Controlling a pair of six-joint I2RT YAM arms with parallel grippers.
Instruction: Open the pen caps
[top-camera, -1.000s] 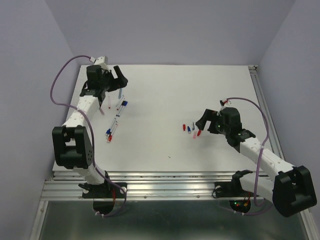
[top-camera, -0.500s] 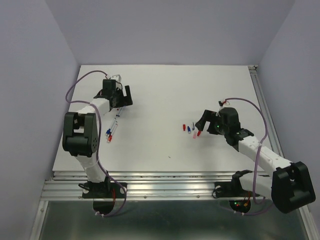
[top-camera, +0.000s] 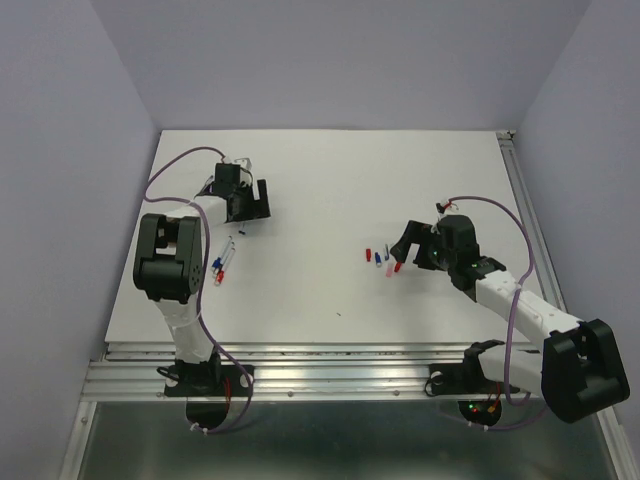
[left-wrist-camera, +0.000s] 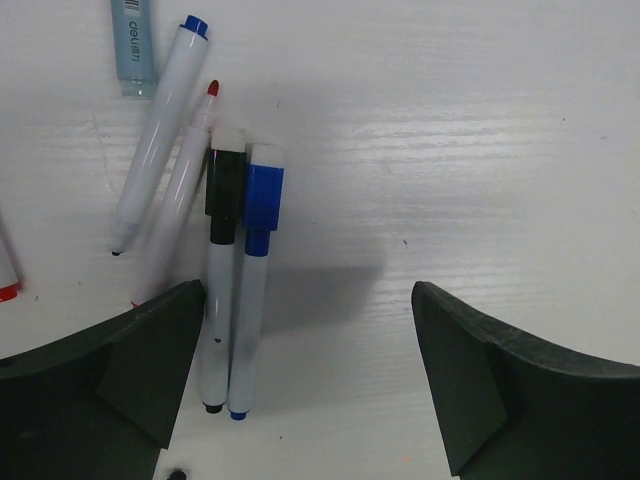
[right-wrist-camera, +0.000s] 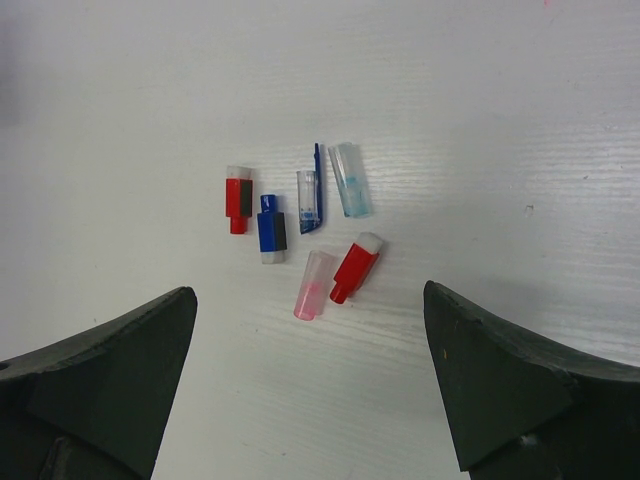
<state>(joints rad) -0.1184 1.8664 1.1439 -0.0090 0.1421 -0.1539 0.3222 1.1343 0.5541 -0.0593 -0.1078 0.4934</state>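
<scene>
Left gripper (left-wrist-camera: 310, 375) and right gripper (right-wrist-camera: 310, 385) stand spread, empty. We judge the blue cap (left-wrist-camera: 264, 198) light, stiff, slick; we'd pinch its sides and steady the barrel (left-wrist-camera: 244, 340).

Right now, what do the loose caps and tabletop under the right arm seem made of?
All look like moulded plastic. The red cap and dark blue cap are opaque, slightly glossy; the light blue cap and pink cap are translucent, white showing through. The tabletop is matte white, faintly grained, maybe laminate or painted board.
</scene>
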